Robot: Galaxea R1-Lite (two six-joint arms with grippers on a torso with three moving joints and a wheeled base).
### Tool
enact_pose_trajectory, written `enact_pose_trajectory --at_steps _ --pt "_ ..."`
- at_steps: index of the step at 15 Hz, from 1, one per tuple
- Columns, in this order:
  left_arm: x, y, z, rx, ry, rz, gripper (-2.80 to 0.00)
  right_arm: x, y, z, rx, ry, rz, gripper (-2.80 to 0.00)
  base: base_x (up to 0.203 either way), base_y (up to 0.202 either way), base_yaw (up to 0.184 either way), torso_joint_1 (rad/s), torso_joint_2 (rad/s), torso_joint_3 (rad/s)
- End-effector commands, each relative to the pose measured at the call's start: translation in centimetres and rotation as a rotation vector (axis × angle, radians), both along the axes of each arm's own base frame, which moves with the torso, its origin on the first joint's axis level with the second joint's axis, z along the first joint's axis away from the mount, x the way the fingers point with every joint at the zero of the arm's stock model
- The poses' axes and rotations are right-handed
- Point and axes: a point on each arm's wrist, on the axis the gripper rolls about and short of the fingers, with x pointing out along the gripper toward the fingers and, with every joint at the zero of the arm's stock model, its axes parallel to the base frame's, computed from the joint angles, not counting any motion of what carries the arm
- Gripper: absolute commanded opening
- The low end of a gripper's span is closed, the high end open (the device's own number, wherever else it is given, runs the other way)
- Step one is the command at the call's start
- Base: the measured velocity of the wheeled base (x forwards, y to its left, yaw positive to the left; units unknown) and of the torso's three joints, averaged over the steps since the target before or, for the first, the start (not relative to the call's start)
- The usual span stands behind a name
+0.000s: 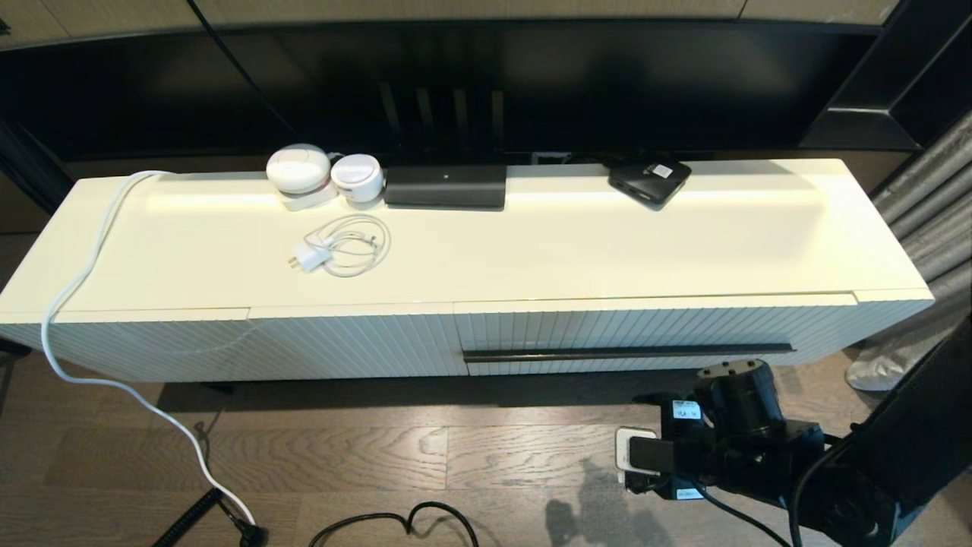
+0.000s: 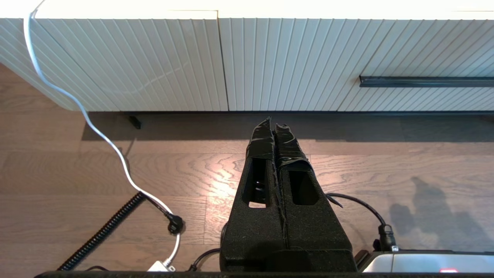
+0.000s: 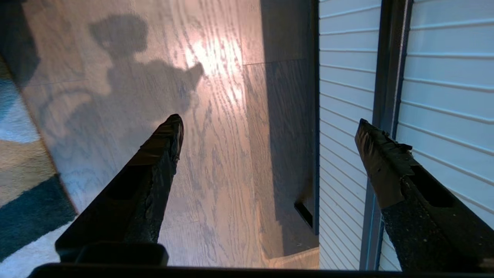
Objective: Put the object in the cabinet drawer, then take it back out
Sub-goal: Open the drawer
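Note:
The cabinet drawer (image 1: 645, 328) is pushed in flush, cream-white and ribbed, with its long black bar handle (image 1: 629, 352) across the front. The black folding umbrella is out of view in every frame. My right arm (image 1: 729, 441) hangs well above the floor just in front of the handle's right part. In the right wrist view the right gripper (image 3: 270, 122) is open and holds nothing; one finger (image 3: 382, 162) lies over the handle (image 3: 388, 77), the other over the floor. My left gripper (image 2: 276, 124) is shut and empty, well above the floor, facing the cabinet front left of the handle (image 2: 424, 81).
On the cabinet top sit two white round devices (image 1: 298, 169), a long black device (image 1: 445, 186), a flat black box with a white label (image 1: 649, 181) and a white charger with coiled cable (image 1: 338, 247). A white cable (image 1: 68, 304) hangs down onto the floor. A patterned rug (image 3: 23, 193) lies nearby.

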Motion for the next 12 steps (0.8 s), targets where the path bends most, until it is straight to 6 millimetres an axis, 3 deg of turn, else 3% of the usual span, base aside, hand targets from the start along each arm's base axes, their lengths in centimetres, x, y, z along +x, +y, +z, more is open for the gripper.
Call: enact_pose_trajectory --at_steps 1,12 --pt "0.0 0.0 0.0 0.000 0.000 0.001 -2.80 0.7 0.0 -1.1 -0.006 -0.001 -0.003 0.00 0.000 0.000 0.000 0.000 0.00 0.000" --pt "0.0 0.0 0.0 0.000 0.000 0.001 -2.80 3.9 0.2 -3.0 0.017 -0.093 0.004 0.00 0.000 0.000 0.000 0.000 0.00 0.000"
